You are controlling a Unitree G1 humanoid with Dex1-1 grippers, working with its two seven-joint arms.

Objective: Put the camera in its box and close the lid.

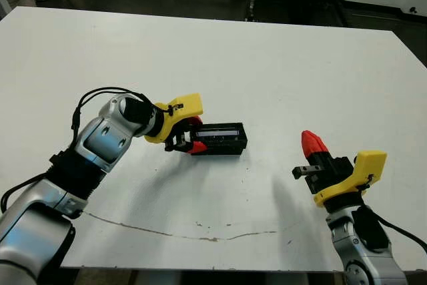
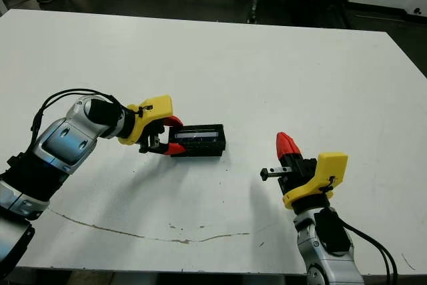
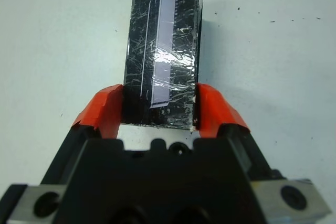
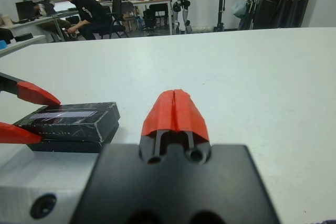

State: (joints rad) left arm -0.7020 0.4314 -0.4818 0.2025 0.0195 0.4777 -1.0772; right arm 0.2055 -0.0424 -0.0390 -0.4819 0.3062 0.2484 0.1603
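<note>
White table [image 1: 267, 65], box [image 1: 223, 139] w/ lid [image 3: 160, 61] on sits frame-center, left gripper [image 1: 189, 139] clamped on its short end, right gripper [image 1: 312, 145] pinched together, empty, lower right; looks light, stiff, glossy-slick, so grip the side walls.

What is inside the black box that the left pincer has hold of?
The small black rectangular box lies shut under its flat black lid with a shiny printed top. A pale strip is printed on the lid; whether the camera is inside cannot be told. The left pincer clamps one end.
</note>
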